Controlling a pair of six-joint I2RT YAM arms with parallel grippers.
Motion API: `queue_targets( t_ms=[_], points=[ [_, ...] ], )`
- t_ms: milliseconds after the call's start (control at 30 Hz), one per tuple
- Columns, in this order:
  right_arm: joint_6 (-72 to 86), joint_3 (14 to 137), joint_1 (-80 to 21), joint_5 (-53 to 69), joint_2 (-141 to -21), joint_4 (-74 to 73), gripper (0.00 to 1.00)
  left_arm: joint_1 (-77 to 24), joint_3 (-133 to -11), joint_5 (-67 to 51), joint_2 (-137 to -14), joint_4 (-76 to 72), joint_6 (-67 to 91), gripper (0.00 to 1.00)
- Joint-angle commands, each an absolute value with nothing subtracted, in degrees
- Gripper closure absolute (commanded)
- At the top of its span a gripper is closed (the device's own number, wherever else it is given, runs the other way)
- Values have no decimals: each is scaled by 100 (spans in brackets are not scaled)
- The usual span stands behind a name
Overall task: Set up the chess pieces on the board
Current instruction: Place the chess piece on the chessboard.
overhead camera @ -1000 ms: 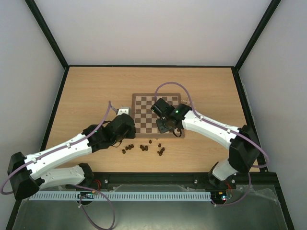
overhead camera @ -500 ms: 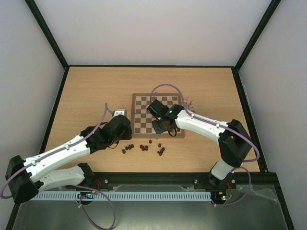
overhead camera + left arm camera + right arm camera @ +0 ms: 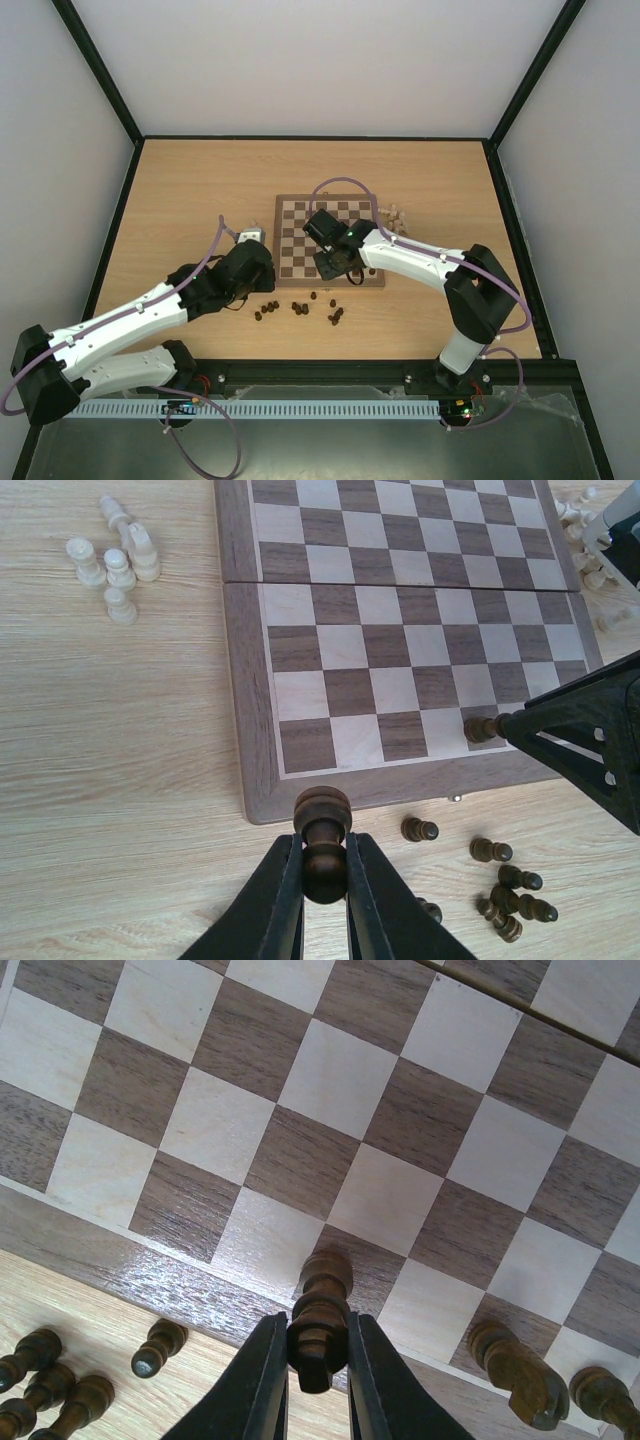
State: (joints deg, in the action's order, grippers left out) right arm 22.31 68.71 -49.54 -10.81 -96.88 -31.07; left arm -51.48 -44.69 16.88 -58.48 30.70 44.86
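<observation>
One light wooden counter (image 3: 190, 200) carries everything. The board (image 3: 298, 228) lies about midway between its left and right edges, a little nearer the right.

My right tool (image 3: 317, 1345) hangs over the board's near row. Its jaws are nearly closed, pinching a dark piece (image 3: 320, 1305) by the middle above a dark square. The piece leans, and I cannot tell whether its foot touches the wood. A dark knight (image 3: 510, 1368) and one more dark man (image 3: 600, 1392) stand further along that same row.

My left tool (image 3: 323, 858) hovers at the board's near rim, close to the corner facing the counter's left edge. It is closed just as tightly on a dark pawn (image 3: 322, 832), held upright by the neck.

The loose dark pieces (image 3: 300, 308) lie scattered between the board and the counter's near edge. The pale pieces (image 3: 115, 565) wait in small clusters off the board, toward the counter's left and right edges.

I judge the setup barely begun, and the step in hand is filling the dark back row. The right tool's next move calls for righting its piece over the centre of the square, lowering it until the base sits flat, then opening only a little so the neighbours are not knocked. The pawn belongs one row further in, so my left tool should wait until the right arm is clear of that area.
</observation>
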Motion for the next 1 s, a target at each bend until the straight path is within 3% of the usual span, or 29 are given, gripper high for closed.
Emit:
queue_targets(
  t_ms=[0,967],
  points=[
    [2171,6759,-4922,-1038,-9749,-3179,87,-5108,-4420,1635,-5807,3052,4386,94],
    [2148,6381,-4800,-1034,-9516,-3188,87,-5099,-4482,1424,-6140,2813,4324,94]
  ],
)
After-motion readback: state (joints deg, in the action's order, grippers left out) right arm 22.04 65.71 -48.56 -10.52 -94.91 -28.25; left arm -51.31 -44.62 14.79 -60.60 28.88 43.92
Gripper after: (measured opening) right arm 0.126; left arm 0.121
